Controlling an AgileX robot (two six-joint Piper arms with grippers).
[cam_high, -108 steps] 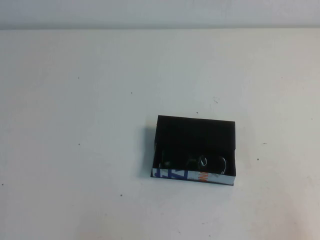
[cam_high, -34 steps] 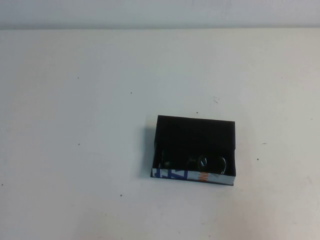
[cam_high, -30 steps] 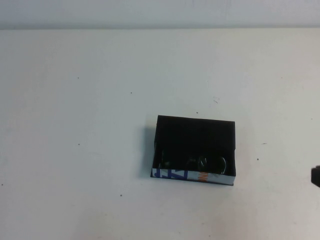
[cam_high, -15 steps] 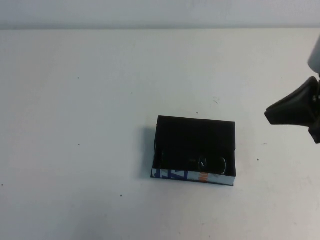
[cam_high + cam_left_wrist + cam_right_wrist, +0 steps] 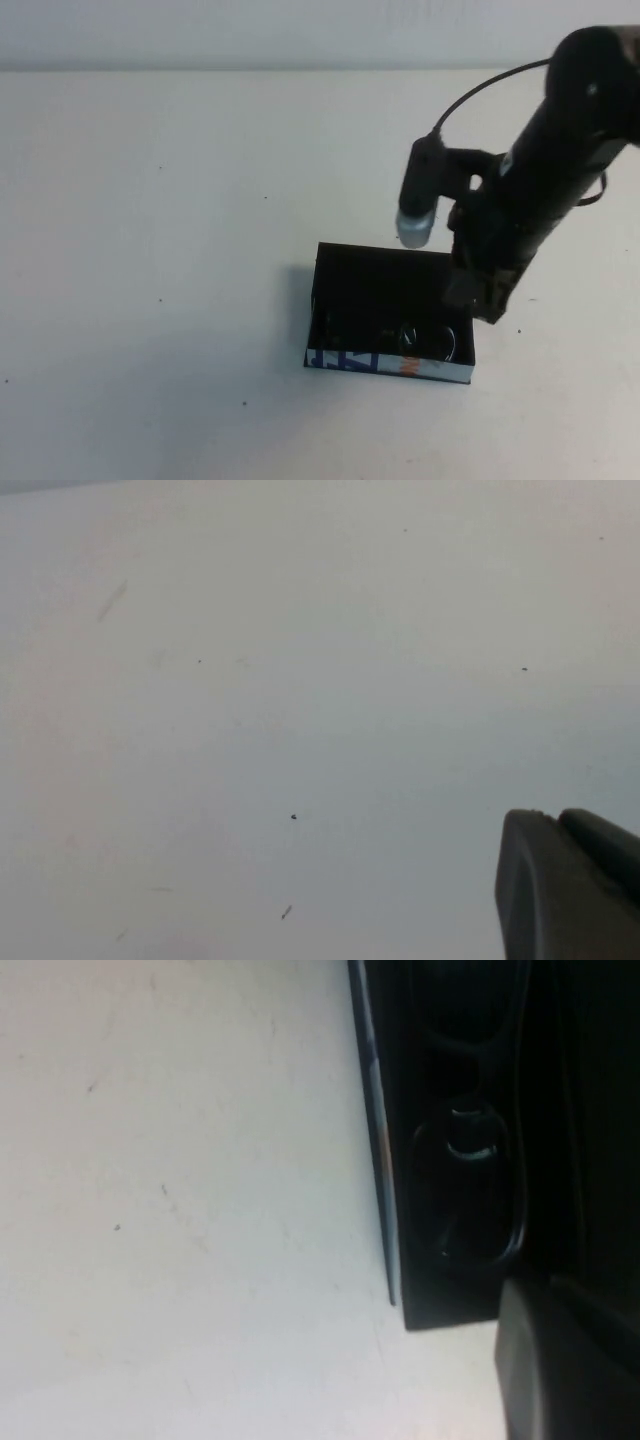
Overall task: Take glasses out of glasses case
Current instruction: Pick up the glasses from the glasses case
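The glasses case (image 5: 385, 256) is an open black box in the middle of the table, with its white strip with blue lettering (image 5: 380, 362) facing me. The dark glasses (image 5: 426, 338) lie inside along that near side. My right gripper (image 5: 480, 298) hangs shut and empty just above the case's right end. In the right wrist view the gripper (image 5: 545, 1295) sits beside the case's corner (image 5: 440, 1305), and one lens of the glasses (image 5: 470, 1190) shows inside. My left gripper (image 5: 555, 818) is shut over bare table and is out of the high view.
The white table (image 5: 150, 250) stretches around the case, with a pale wall along its far edge (image 5: 300, 30). My right arm (image 5: 560, 150) and its cable reach in from the upper right.
My right arm has swung in from the right edge of the high view and now hangs over the case's right end. The case and glasses have not moved.
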